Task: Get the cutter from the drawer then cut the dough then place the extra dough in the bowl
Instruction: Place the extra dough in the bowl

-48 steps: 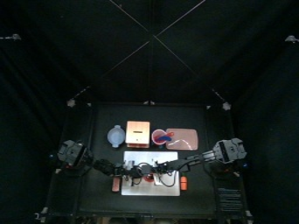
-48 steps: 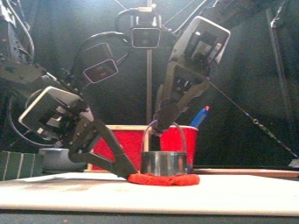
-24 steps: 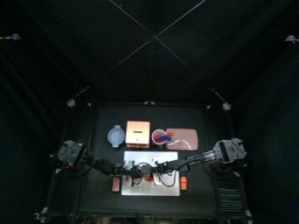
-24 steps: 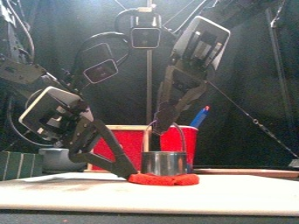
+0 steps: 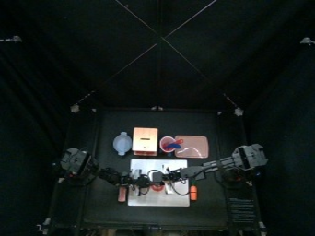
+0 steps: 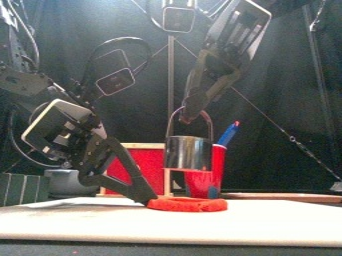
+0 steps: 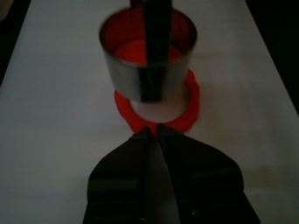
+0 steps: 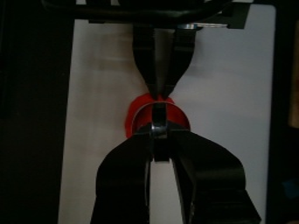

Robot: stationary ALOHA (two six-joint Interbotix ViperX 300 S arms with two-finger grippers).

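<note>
Metal cutter (image 6: 191,165) hangs clear above red dough ring (image 6: 186,205) on white board (image 6: 80,222). Wire handle pinched in right gripper (image 6: 191,113), jaws nearly together. Left gripper (image 6: 143,196) jaws pressed together, tips on ring's left edge. Ring centre shows bare board.

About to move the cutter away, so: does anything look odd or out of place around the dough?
The dough ring on the white board has a bare centre, but no cut disc shows on the board. The cutter, held above it by the right hand, shows red inside: the disc may be stuck there.
</note>
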